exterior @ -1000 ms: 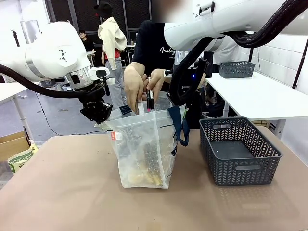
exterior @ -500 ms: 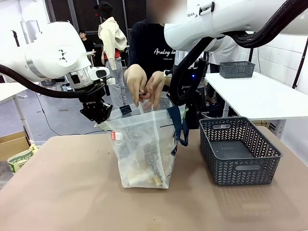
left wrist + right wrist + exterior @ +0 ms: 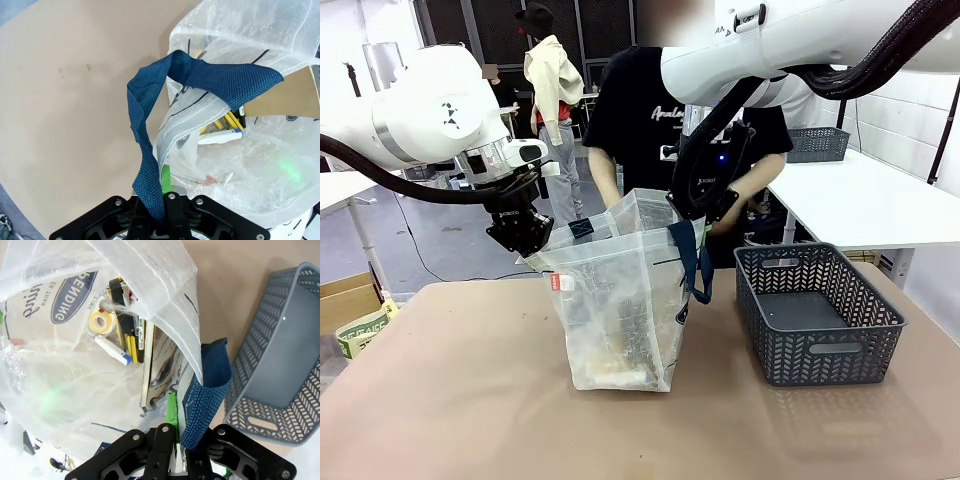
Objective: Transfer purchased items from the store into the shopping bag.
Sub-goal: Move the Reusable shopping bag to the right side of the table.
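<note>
The shopping bag (image 3: 620,300), translucent white, stands open in the middle of the table. Each gripper holds up one side of its mouth. My left gripper (image 3: 525,240) is shut on a navy strap handle (image 3: 150,150), seen close in the left wrist view between my gripper (image 3: 162,189) jaws. My right gripper (image 3: 698,212) is shut on the other navy strap (image 3: 206,385), pinched at my gripper (image 3: 181,427). Purchased items lie in the bag: a yellow roll (image 3: 97,322), a white stick (image 3: 114,351), yellow sticks (image 3: 131,347) and a dark pack (image 3: 120,290).
A dark grey lattice basket (image 3: 815,310) stands at the bag's right. A person in a black shirt (image 3: 640,110) stands at the far side behind the bag. A white table (image 3: 860,200) with a second basket (image 3: 812,143) is at the back right.
The person's hands, which held pen-like sticks over the bag's mouth, have drawn back behind it. Both grippers keep their hold in the same place.
</note>
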### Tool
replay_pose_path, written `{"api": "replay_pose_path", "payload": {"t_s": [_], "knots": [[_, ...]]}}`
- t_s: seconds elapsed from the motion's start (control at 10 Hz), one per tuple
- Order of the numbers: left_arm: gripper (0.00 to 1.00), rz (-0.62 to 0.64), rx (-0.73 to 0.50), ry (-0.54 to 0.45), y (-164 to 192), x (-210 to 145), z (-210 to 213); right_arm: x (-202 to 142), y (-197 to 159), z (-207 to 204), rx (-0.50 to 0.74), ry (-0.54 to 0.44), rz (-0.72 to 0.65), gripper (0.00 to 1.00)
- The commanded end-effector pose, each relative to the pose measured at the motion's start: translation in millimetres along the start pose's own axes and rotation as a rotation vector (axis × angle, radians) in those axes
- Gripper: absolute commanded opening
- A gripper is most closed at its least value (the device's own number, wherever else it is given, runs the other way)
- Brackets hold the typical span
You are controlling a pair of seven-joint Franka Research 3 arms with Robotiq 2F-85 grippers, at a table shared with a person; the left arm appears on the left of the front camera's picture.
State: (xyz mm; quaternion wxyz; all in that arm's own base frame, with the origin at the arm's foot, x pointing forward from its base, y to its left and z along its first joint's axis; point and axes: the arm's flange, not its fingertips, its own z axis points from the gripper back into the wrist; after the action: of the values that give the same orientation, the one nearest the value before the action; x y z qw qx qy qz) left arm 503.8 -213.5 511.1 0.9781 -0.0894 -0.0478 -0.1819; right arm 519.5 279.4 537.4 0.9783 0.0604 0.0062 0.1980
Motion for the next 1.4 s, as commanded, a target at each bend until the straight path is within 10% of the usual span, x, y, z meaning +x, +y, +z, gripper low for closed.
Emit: {"api": "replay_pose_path", "payload": {"t_s": [0.0,1.3], "knots": [[0.00,0.002,0.002,0.002,0.0,-0.4,-0.6,0.1,-0.9,0.7,0.000,-0.003,-0.002,0.00],[0.00,0.002,0.002,0.002,0.0,-0.4,-0.6,0.1,-0.9,0.7,0.000,-0.003,-0.002,0.00]]}}
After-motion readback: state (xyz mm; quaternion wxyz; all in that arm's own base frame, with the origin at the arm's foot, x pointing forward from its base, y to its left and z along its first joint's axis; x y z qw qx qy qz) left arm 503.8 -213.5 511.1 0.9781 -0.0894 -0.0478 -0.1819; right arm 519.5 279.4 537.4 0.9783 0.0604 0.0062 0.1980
